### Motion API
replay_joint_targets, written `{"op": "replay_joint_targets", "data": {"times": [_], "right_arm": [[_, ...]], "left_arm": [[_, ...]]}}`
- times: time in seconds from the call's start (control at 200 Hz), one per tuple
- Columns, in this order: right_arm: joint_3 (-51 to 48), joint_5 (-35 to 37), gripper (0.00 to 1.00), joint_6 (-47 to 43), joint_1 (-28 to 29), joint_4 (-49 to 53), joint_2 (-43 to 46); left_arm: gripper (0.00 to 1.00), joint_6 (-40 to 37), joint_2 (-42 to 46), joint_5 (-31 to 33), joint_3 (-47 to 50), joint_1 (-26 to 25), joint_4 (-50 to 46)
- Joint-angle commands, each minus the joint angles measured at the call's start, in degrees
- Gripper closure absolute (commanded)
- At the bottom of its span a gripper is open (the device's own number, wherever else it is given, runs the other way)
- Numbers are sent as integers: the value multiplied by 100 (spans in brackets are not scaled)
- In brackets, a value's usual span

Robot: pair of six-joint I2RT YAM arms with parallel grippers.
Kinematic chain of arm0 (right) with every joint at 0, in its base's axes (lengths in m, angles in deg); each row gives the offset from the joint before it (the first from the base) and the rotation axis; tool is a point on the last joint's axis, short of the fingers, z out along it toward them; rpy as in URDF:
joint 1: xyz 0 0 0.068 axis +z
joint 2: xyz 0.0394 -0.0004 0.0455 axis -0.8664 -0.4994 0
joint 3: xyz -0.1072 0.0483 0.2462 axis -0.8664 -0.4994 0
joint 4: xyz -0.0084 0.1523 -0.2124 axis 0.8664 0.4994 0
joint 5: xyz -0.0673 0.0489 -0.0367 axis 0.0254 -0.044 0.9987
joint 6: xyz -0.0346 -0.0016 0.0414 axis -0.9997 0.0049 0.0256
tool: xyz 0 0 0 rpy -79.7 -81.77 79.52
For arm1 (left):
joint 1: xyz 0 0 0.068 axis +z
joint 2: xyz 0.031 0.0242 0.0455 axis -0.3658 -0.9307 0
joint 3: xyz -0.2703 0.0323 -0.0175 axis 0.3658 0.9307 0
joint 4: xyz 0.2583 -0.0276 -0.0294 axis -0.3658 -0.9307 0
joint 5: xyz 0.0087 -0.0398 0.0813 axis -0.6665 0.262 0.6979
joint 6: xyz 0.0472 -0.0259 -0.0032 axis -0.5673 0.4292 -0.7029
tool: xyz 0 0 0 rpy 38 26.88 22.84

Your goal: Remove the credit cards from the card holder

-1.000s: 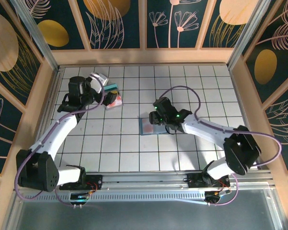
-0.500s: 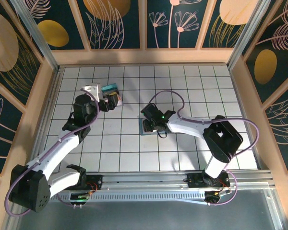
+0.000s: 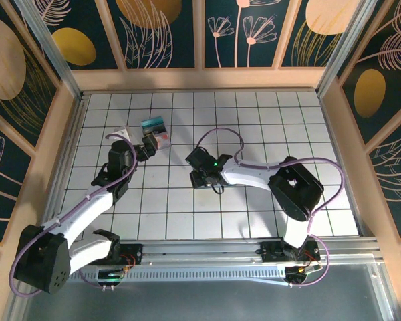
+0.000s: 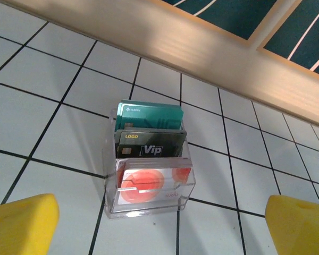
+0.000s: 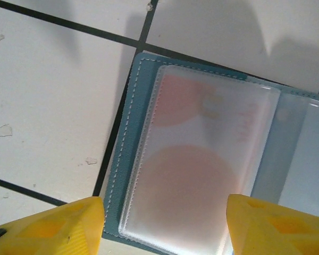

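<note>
We see a clear card stand (image 4: 149, 175) at twelve o'clock of the left claw (image 4: 160, 226). Both claws gape, gripping nothing; the right claw (image 5: 164, 226) straddles the card holder (image 5: 196, 159).

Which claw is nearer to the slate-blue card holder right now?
Right. The right claw hangs directly over the card holder, jaws open above its clear sleeve. The left claw is well off to its left, facing the clear card stand.

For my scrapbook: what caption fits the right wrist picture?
Open right gripper over the card holder, a pink card tucked inside.
</note>
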Motion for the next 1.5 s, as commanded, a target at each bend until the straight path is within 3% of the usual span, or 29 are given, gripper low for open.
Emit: {"op": "replay_joint_targets", "data": {"times": [0.0, 0.265, 0.711, 1.061, 1.221, 1.491], "right_arm": [[31, 191, 37, 50, 16, 167, -122], [-87, 200, 39, 87, 19, 194, -303], [-213, 201, 68, 140, -91, 36, -155], [-149, 469, 80, 149, -138, 62, 254], [-144, 816, 81, 206, -148, 239, 362], [-241, 959, 74, 306, -209, 280, 443]], "left_arm": [[1, 131, -67, -75, 10, -38, 241], [1, 61, -102, -67, -38, -38, 211], [1, -129, -48, -93, -81, -38, 130], [1, -309, 95, -59, -131, -39, 46], [1, -362, 147, -22, -170, -38, -8], [1, -408, 225, 12, -223, -38, -55]]}}
